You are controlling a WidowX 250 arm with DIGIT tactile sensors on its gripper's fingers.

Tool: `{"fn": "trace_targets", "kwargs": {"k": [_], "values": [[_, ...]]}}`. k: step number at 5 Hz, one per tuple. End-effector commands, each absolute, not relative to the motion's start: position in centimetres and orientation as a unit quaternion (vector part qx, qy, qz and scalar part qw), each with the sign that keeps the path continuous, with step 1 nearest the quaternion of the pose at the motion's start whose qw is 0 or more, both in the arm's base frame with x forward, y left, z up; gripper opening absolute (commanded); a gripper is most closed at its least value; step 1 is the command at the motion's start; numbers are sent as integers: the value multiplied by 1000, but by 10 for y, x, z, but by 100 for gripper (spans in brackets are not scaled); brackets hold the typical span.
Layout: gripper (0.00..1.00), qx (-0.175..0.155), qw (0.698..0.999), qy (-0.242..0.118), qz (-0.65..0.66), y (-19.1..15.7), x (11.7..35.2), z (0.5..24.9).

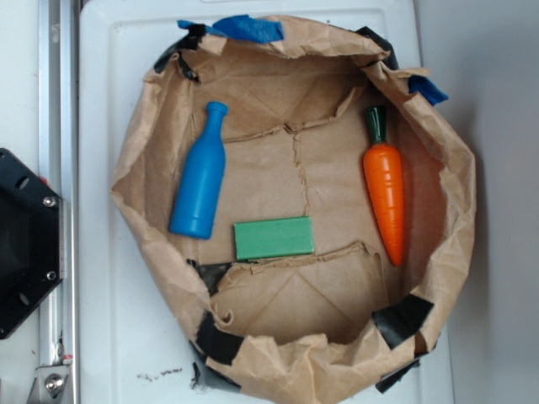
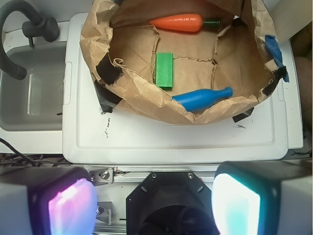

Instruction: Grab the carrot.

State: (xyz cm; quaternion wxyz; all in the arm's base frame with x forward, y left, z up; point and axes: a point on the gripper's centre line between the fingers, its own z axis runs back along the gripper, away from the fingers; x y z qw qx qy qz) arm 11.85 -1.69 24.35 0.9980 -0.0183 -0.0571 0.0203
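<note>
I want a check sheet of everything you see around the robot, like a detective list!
Surface: white tray holding a crumpled brown paper bag nest.
Job's thing: orange carrot lying flat by the nest's edge, untouched.
Clutter: blue bottle and green block, lying apart in the nest.
Gripper: gripper fingers apart, open, hanging far from the nest.
Cables: thin black cable in wrist view.
Surroundings: toy sink with dark faucet.

A white tray-like surface [image 2: 171, 139] lay beside a grey sink [image 2: 29, 98] with a dark faucet [image 2: 24, 24] at its left edge.
</note>
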Motion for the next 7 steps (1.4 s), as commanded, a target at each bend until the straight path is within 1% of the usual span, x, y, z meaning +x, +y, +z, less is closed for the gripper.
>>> {"fn": "trace_targets", "kwargs": {"k": [1,2,3,4,5,6,7], "values": [[100,-18,998,-57,20,-17,119,243],[100,-28,995,-70,59,-18,169,235],[100,-22,990,-82,110,-12,208,220],[100,-50,974,-98,198,-1,224,200],[100,-81,938,-142,307,8,224,180],[100,-41,929,-169,326,14,238,164],[100,-41,929,-169,326,14,238,164]]}}
